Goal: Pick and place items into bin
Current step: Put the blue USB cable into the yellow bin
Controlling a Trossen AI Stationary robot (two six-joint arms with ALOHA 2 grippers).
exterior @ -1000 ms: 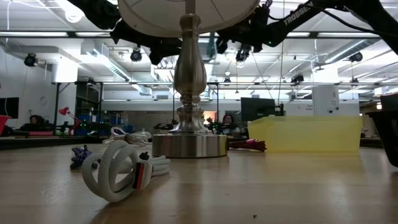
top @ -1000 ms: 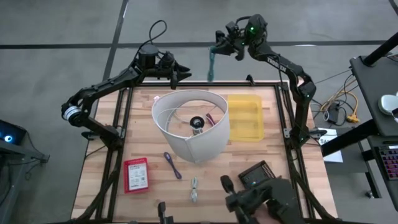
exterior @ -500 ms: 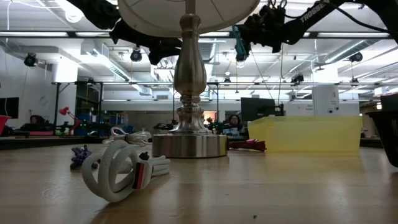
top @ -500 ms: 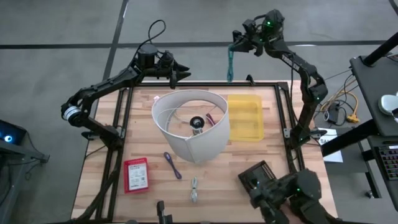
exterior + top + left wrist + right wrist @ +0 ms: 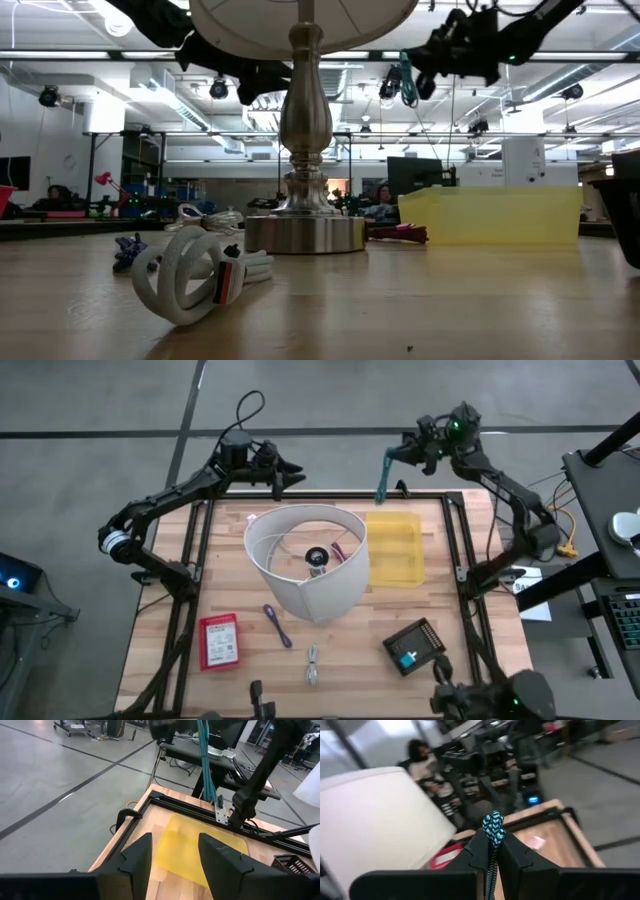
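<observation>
right hand (image 5: 412, 448): above desk's (image 5: 350, 650) far edge, pinching teal braided cord (image 5: 381, 478) hanging over yellow bin (image 5: 395, 550). left hand (image 5: 292, 478): far edge, fingers spread, empty.

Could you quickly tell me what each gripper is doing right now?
Left gripper: open, holding nothing.
Right gripper: shut on the teal braided cord.

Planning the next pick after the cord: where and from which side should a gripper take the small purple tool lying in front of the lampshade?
Grip the purple tool at mid-length, coming straight down from above. It lies flat on bare wood, slim and slanted, so the fingers should close across its narrow width. The lampshade stands just behind it, blocking any approach from that side. The left gripper hovers open; the right gripper is shut on the teal cord.
</observation>
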